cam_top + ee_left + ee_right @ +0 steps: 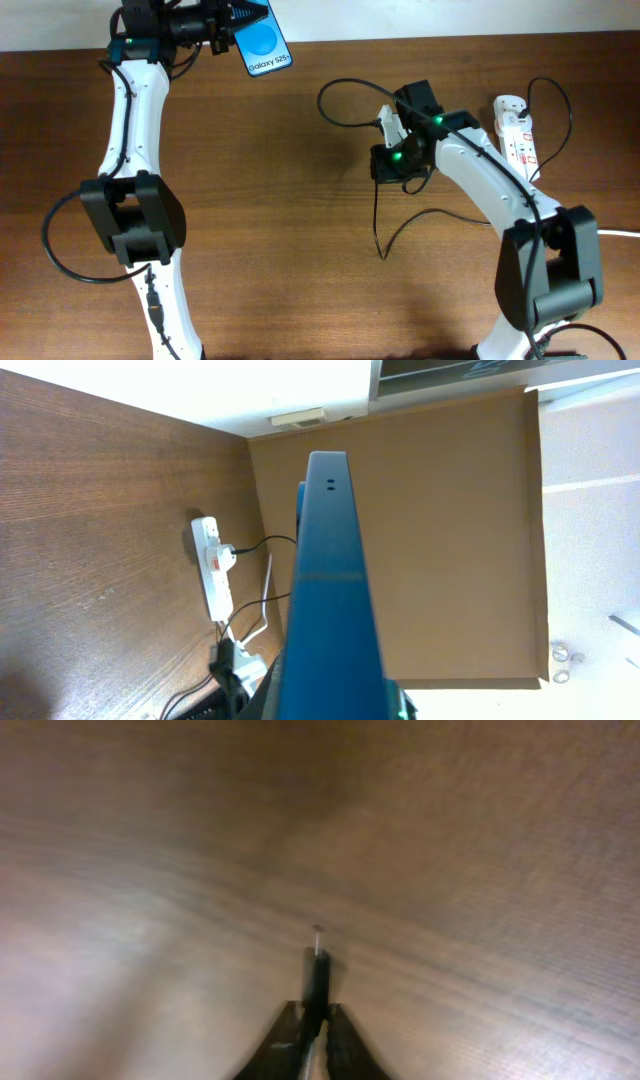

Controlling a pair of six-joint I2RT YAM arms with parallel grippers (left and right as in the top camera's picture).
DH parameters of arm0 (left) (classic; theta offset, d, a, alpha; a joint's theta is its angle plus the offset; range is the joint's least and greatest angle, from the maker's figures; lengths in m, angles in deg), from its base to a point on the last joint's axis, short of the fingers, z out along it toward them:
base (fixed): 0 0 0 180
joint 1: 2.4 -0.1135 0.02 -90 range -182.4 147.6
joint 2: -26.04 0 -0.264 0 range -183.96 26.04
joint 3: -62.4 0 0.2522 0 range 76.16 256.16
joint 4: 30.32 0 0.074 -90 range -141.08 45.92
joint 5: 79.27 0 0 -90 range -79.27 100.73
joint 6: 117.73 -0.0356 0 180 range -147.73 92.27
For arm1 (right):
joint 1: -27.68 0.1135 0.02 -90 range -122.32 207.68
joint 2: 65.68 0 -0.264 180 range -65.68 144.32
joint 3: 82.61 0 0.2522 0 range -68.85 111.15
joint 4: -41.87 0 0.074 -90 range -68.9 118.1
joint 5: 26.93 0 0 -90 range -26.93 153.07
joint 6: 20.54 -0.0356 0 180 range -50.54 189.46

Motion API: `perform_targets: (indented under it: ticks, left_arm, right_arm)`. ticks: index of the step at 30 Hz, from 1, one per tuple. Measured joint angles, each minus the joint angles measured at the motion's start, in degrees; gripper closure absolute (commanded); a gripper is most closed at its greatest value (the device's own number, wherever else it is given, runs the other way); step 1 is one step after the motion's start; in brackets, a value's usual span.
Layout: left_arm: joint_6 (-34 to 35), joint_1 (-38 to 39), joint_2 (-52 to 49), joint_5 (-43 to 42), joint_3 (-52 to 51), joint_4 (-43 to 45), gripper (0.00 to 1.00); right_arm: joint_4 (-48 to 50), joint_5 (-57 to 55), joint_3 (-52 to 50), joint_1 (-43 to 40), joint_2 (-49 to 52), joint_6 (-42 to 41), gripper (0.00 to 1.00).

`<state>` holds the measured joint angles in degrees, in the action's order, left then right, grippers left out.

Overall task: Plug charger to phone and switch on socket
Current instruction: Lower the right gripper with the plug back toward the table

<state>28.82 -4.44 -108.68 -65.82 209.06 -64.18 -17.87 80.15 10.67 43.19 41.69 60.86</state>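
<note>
The phone (265, 42), blue screen with dark "Galaxy" text, is held up at the far left edge of the table by my left gripper (228, 20), which is shut on it. In the left wrist view the phone (328, 590) fills the middle, edge-on. My right gripper (314, 1020) is shut on the charger's black connector tip (317, 970), which points out over the wood. In the overhead view the right gripper (385, 162) is mid-table and the thin black charger cable (378, 225) hangs below it. The white socket (517, 130) lies at the far right with a black plug in it.
The socket also shows in the left wrist view (214, 565), with its thick white cord trailing down. A brown board (450, 540) stands behind the phone in that view. The charger cable loops (345, 100) across the table between phone and socket.
</note>
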Motion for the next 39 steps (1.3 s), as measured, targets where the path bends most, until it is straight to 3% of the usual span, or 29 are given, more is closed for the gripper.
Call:
perform_targets:
  ticks: [1, 3, 8, 14, 18, 22, 28, 39]
  left_arm:
    - [0.0, 0.0, 0.0, 0.0, 0.0, 0.0, 1.0]
    - [0.0, 0.0, 0.0, 0.0, 0.0, 0.0, 1.0]
    - [0.0, 0.0, 0.0, -0.2, 0.0, 0.0, 1.0]
    - [0.0, 0.0, 0.0, -0.4, 0.0, 0.0, 1.0]
    - [0.0, 0.0, 0.0, -0.4, 0.0, 0.0, 1.0]
    - [0.0, 0.0, 0.0, -0.4, 0.0, 0.0, 1.0]
    - [0.0, 0.0, 0.0, -0.4, 0.0, -0.1, 1.0]
    - [0.0, 0.0, 0.0, -0.4, 0.0, -0.2, 1.0]
  right_arm:
    - [0.7, -1.0, -0.2, 0.0, 0.3, 0.4, 0.49]
    - [1.9, -3.0, -0.2, 0.0, 0.4, 1.3, 0.43]
    - [-3.9, -5.7, 5.5, -0.1, 0.7, 1.6, 0.42]
    - [-6.2, -5.9, 11.5, 0.1, 0.8, -9.0, 0.46]
    - [-4.2, -5.4, 11.5, 1.4, 4.4, -15.2, 0.59]
    - [-2.1, -2.2, 11.5, 1.9, 8.9, -21.3, 0.6]
    - [0.5, 4.5, 11.5, 1.9, 12.9, -25.7, 0.63]
    - [4.5, 5.5, 11.5, 4.6, 15.7, -30.3, 0.69]
